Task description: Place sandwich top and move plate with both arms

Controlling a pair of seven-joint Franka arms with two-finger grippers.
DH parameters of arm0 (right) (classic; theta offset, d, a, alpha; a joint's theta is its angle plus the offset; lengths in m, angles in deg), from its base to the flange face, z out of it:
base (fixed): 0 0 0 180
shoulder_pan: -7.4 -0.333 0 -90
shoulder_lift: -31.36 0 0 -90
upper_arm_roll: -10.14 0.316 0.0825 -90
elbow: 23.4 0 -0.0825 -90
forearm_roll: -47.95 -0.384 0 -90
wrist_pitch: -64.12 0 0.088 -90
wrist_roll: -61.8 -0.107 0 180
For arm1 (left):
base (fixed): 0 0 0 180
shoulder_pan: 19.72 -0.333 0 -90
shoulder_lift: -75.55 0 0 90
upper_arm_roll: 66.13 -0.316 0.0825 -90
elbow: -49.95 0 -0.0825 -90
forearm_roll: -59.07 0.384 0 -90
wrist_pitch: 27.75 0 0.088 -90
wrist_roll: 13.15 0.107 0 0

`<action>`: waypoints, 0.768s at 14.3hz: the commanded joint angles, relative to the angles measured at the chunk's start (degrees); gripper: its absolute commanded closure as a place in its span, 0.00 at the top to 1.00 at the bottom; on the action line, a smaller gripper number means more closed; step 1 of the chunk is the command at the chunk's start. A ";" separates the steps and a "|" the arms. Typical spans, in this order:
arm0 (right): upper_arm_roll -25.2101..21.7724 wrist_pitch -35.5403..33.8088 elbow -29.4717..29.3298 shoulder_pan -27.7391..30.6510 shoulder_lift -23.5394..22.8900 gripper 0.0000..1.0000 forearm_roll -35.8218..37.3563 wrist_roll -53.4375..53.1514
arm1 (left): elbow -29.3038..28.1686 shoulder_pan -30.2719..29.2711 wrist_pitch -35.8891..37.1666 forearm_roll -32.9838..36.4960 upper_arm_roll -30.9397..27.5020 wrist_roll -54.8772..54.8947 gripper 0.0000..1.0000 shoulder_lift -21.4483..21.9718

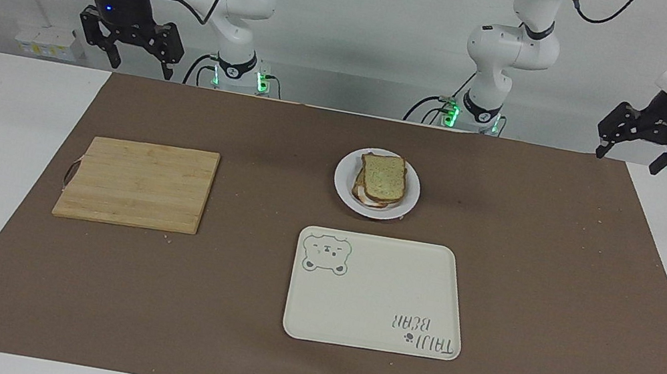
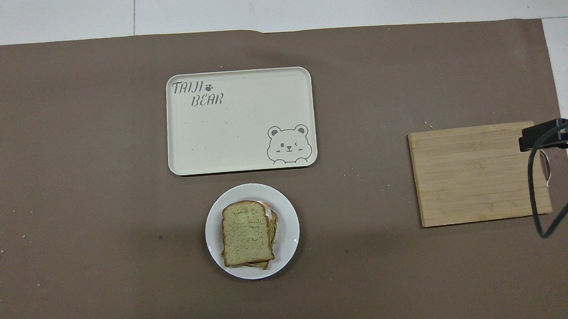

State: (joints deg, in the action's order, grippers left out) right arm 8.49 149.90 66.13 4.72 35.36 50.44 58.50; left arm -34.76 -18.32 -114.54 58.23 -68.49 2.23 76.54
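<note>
The sandwich top (image 1: 383, 176) is seen on the plate (image 1: 344, 183) at frame centre; both open grippers, right gripper (image 1: 138, 66) and left gripper (image 1: 627, 158), are held in the upper corners.

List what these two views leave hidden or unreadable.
- Sandwich filling: covered by the top slice in the overhead view, only edges showing on the plate in the facing view.
- Left gripper: mostly outside the overhead view.
- Cutting board near the handle: crossed by a cable, overhead view.

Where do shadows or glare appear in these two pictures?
Facing view: a soft shadow on the mat beside the plate and near the board. Overhead view: a small glint on the plate's rim; the tray shows no glare.
</note>
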 commanded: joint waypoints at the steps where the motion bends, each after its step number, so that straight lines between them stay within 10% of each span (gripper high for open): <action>1: -0.01 -0.17 0.46 0.39 1.54 1.00 -0.03 3.81 | 0.24 -0.25 1.11 0.75 0.25 -0.61 1.00 0.50; 11: -0.01 -1.48 1.78 0.57 2.42 1.00 -0.03 7.96 | 0.24 -0.25 1.11 0.75 0.25 -0.61 1.00 0.50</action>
State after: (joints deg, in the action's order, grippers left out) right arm 8.37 149.19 66.43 4.76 36.27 50.44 64.84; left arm -34.76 -18.32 -114.54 58.23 -68.49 2.23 76.54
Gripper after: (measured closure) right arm 0.000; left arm 0.000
